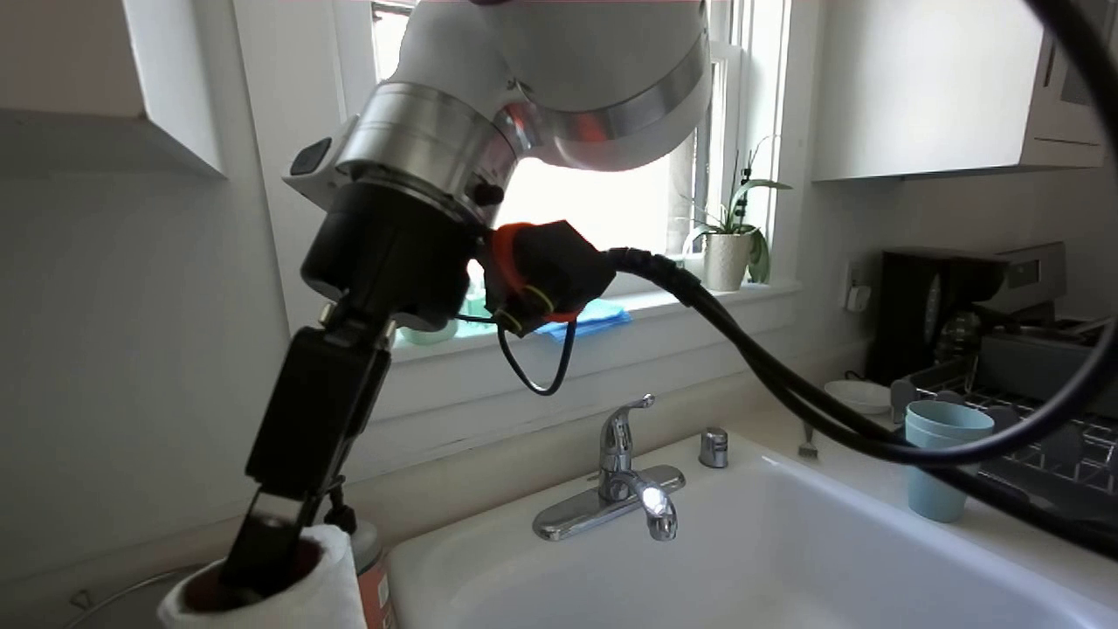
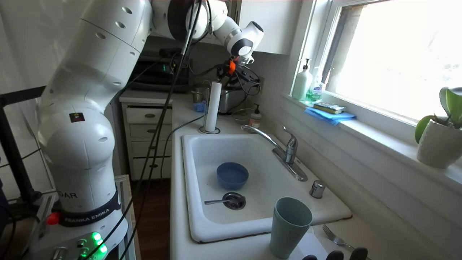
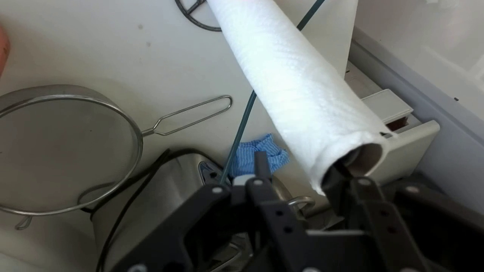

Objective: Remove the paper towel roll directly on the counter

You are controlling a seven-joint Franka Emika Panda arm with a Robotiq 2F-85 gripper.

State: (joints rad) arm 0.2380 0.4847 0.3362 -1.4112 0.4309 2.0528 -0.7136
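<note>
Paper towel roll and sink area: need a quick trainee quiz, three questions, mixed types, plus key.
1. Fill in: the bowl in the sink is ____ in colour.
2. Multiple choice: in the wrist view, near the paper towel roll, the gripper has its jaws (a) touching each other, (b) apart, (c) out of view.
3. True or false: the paper towel roll lies inside the sink.

Key: 1 blue; 2 b; 3 false, it is outside the sink.

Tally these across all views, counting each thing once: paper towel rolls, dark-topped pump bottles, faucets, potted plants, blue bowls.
Paper towel rolls: 1
Dark-topped pump bottles: 2
Faucets: 1
Potted plants: 1
Blue bowls: 1
Total: 6
</note>
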